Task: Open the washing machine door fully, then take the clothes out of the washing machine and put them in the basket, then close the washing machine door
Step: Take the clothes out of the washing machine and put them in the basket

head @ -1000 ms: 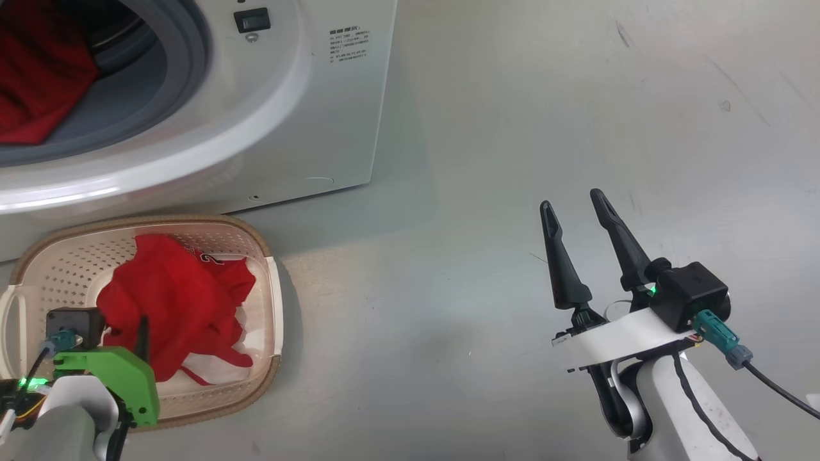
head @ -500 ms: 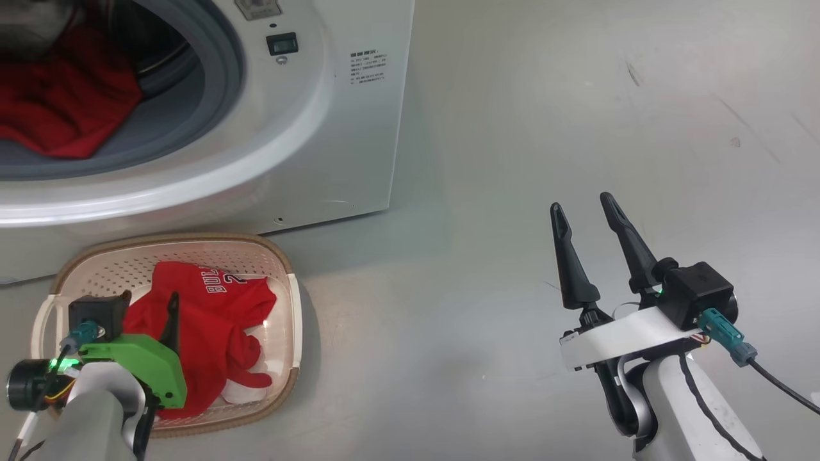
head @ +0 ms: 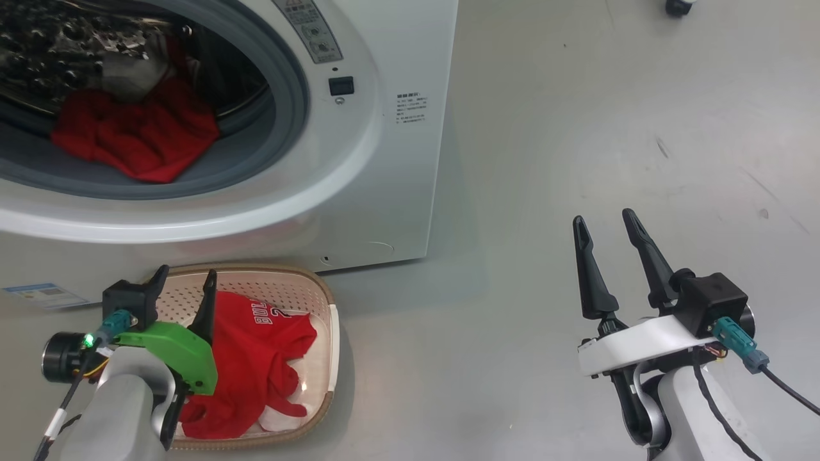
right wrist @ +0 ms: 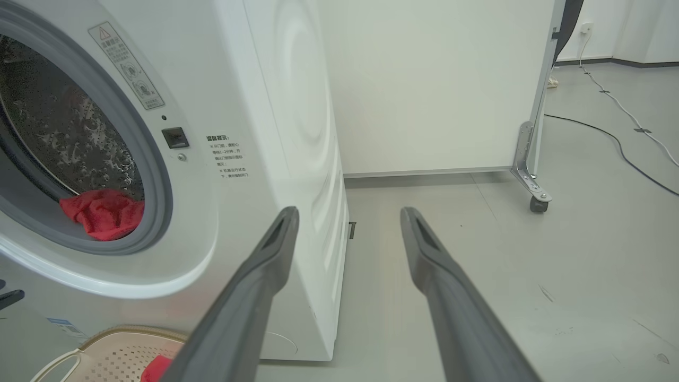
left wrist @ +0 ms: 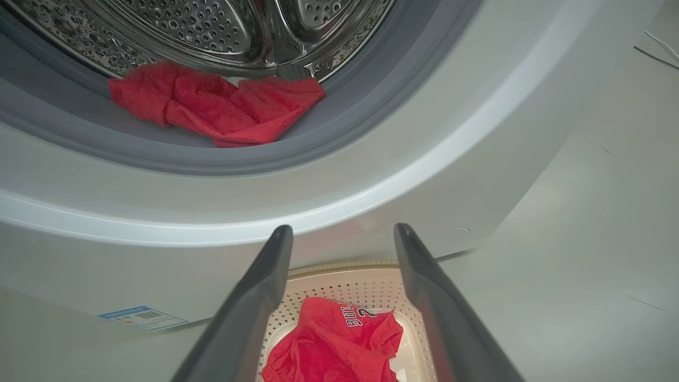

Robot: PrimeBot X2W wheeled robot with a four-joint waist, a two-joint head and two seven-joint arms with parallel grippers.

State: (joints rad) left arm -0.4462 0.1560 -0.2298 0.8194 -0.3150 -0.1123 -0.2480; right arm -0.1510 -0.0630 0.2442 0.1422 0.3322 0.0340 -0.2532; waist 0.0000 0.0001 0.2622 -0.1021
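Lower left, your left gripper (head: 185, 275) has sprung wide, empty, jersey (head: 256, 346) now in the basket (head: 269, 269); red clothes (head: 138, 137) upper left still await you.

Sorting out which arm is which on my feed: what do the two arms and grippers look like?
Both grippers have two long, dark, tapering fingers and a black box with a teal plug. The left gripper has a bright green bracket, the right gripper a white bracket. Forearms are pale.
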